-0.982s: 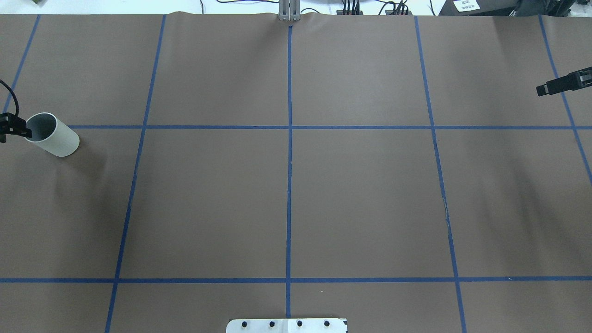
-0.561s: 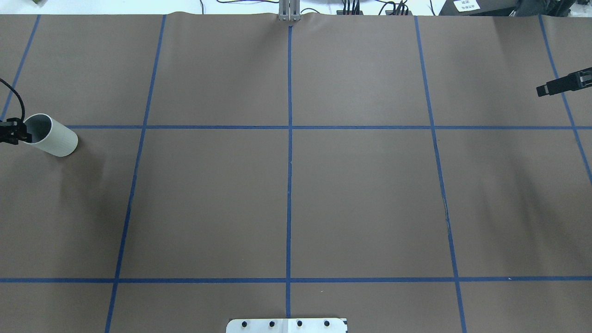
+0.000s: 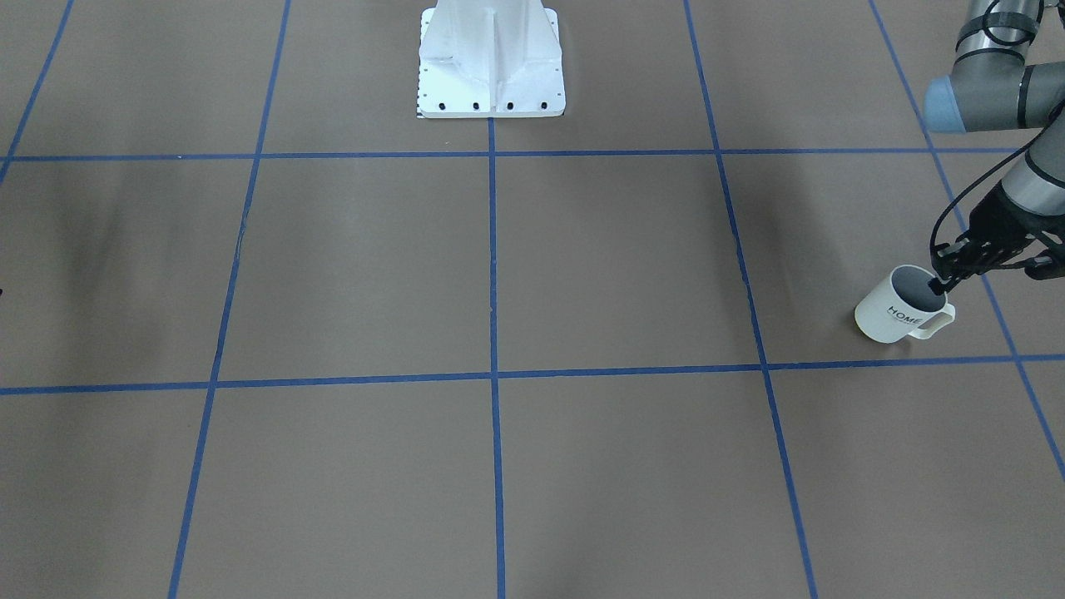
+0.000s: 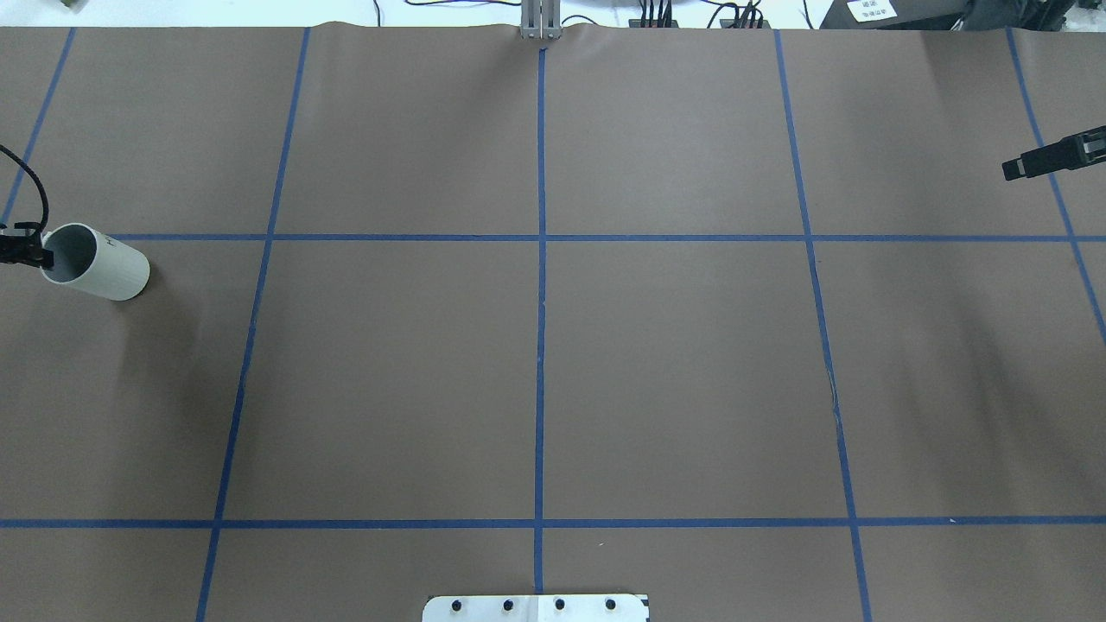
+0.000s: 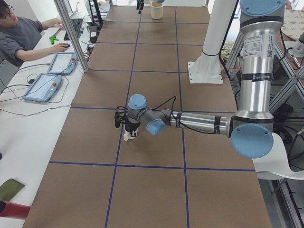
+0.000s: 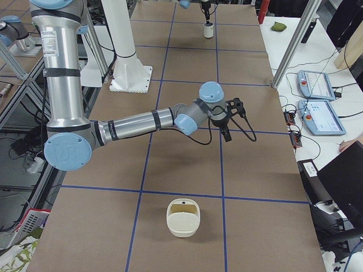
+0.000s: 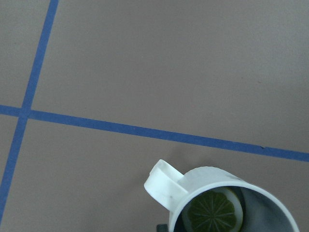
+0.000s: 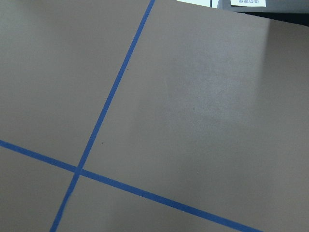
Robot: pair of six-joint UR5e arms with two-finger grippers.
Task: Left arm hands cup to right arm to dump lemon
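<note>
Left wrist-mounted view: lemon slice (image 7: 211,211) sits inside the HOME mug (image 3: 903,314). Left gripper (image 3: 940,283) clamps the mug rim at the table's far left edge. We judge it pickup stage; next we carry it toward centre. Right gripper (image 4: 1028,162) waits far right, fingers look wide open.

The white ceramic-looking cup (image 3: 900,315) has a smooth, faintly glossy outside and a matt grey inside; the desk (image 4: 674,363) wears matt brown paper, slightly rippled, crossed by smooth blue tape; the left arm (image 5: 251,71) is brushed silver metal with satin light-blue plastic caps
</note>
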